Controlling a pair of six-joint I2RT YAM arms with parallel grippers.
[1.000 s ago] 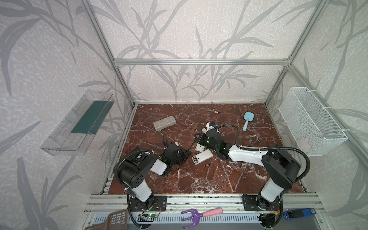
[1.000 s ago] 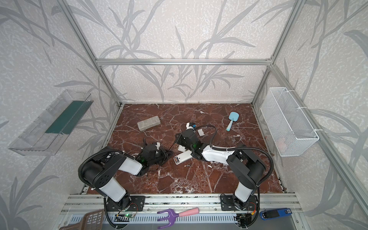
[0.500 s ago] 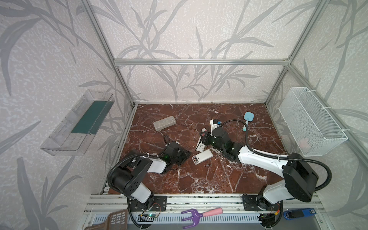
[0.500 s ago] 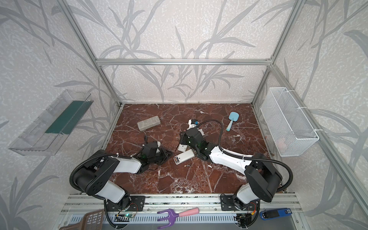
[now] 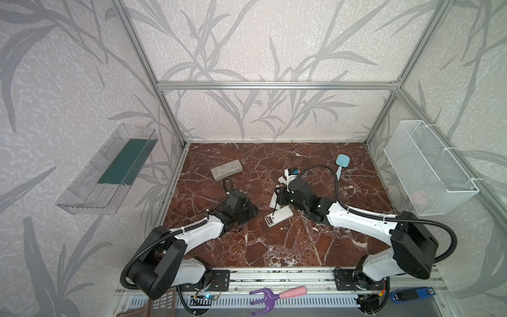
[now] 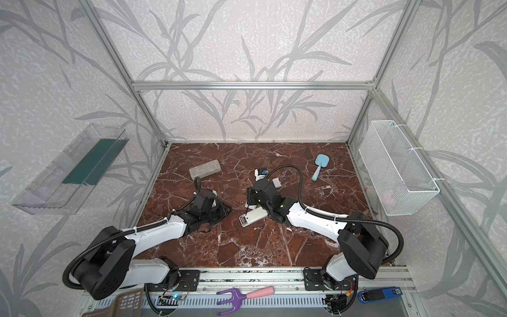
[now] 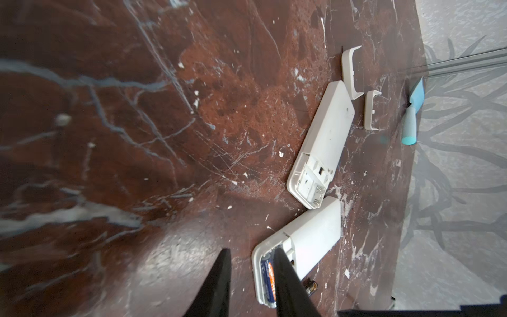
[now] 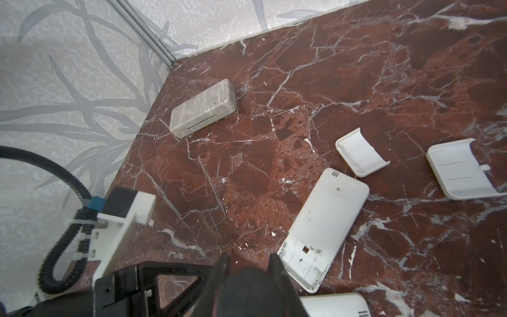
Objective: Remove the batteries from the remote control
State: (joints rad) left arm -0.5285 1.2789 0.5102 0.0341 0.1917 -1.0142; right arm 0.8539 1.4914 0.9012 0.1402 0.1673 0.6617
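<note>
Left gripper (image 7: 251,252): jaws parted and gripping nothing. One black finger (image 7: 285,280) lies over the open bay of the nearer remote (image 7: 312,233); the other is outside its edge.
Seated battery (image 7: 268,282): a blue-and-orange cell in that bay, partly under the finger.
Loose battery (image 7: 311,288): on the marble floor (image 7: 164,137), just beside the remote and near the same finger.
Right gripper (image 8: 248,260): closed round a screwdriver (image 8: 247,285), its thin shaft reaching the remote's open end.
Second remote (image 7: 323,131): bay empty, just beyond the first.
</note>
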